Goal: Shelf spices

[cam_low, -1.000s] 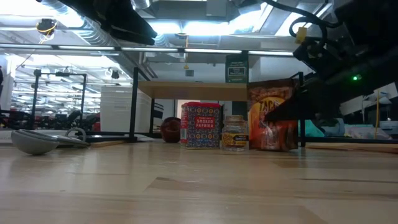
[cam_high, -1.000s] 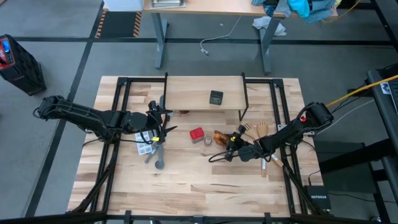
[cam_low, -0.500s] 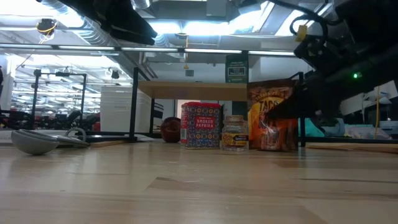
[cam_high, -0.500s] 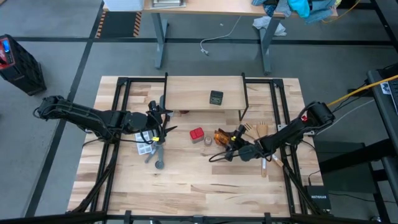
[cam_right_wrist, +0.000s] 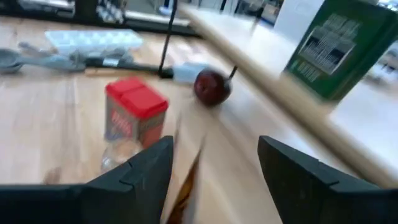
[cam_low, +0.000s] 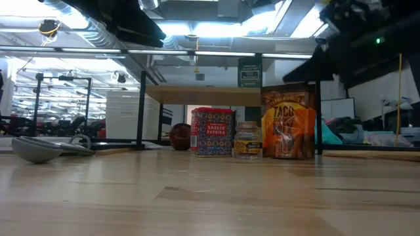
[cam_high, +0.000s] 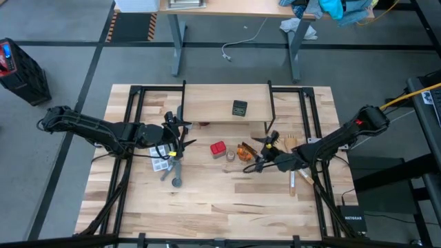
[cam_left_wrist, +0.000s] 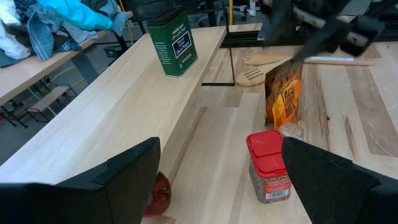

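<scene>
An orange crinkly packet (cam_low: 289,124) stands upright on its bottom edge on the table, beside a small jar (cam_low: 248,139) and a red box (cam_low: 212,131). A dark box (cam_high: 239,107) stands on the shelf (cam_high: 207,103), the light plank on black legs behind them. My right gripper (cam_high: 262,151) hangs open just right of the packet and above it. The packet's top (cam_right_wrist: 186,155) shows between its fingers, and they do not touch it. My left gripper (cam_high: 180,138) waits open at the shelf's left end, with nothing in it.
A white tray (cam_high: 160,164) and a grey scoop (cam_high: 176,178) lie below my left gripper. Pale wooden utensils (cam_high: 286,143) lie right of the packet. A small red round thing (cam_right_wrist: 211,87) sits under the shelf. The near half of the table is bare wood.
My right gripper has opened, let go of the orange packet and risen up and a little toward the table's right edge. The packet stays standing where it was.
</scene>
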Robot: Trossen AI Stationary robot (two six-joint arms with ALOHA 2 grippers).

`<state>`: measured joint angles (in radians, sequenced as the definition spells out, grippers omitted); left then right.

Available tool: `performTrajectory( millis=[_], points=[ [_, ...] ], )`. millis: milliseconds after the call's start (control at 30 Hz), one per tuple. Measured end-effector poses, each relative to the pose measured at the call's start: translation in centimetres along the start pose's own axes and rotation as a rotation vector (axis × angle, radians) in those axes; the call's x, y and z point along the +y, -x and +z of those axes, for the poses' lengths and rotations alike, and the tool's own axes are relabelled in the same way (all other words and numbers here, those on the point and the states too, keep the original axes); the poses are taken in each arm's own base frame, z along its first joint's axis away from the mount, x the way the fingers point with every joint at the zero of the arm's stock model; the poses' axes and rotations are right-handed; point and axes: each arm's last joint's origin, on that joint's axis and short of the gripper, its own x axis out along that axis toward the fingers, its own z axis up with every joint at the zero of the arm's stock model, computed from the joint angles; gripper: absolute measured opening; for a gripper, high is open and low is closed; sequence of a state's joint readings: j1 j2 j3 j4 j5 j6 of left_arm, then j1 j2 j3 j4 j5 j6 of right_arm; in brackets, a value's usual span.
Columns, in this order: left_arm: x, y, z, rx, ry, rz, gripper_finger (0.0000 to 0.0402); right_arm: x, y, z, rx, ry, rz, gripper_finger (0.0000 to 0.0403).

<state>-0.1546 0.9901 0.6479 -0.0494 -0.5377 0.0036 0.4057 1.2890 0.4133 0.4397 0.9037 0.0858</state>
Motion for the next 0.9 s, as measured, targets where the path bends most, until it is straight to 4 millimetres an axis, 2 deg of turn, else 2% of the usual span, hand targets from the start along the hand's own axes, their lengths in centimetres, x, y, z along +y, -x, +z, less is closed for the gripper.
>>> performTrajectory(
  millis=[200, 400, 633, 900],
  points=[
    [0.0, 0.0, 0.0, 0.000, -0.001, 0.000, 0.0329, -1.9, 0.7, 1.9, -0.066, 0.054, -0.133, 0.0241],
    [0.0, 0.0, 0.0, -0.002, -0.005, 0.000, 0.0329, -5.4, -1.0, 3.0, -0.067, 0.057, -0.233, 0.0241],
    [0.0, 0.0, 0.0, -0.002, 0.000, -0.003, 0.0329, -9.5, -3.6, 3.2, -0.109, -0.040, -0.092, 0.0241],
    [0.0, 0.0, 0.0, -0.001, -0.014, -0.003, 0.0329, -12.9, -5.0, 2.8, -0.132, -0.131, 0.020, 0.0241]
  ],
)
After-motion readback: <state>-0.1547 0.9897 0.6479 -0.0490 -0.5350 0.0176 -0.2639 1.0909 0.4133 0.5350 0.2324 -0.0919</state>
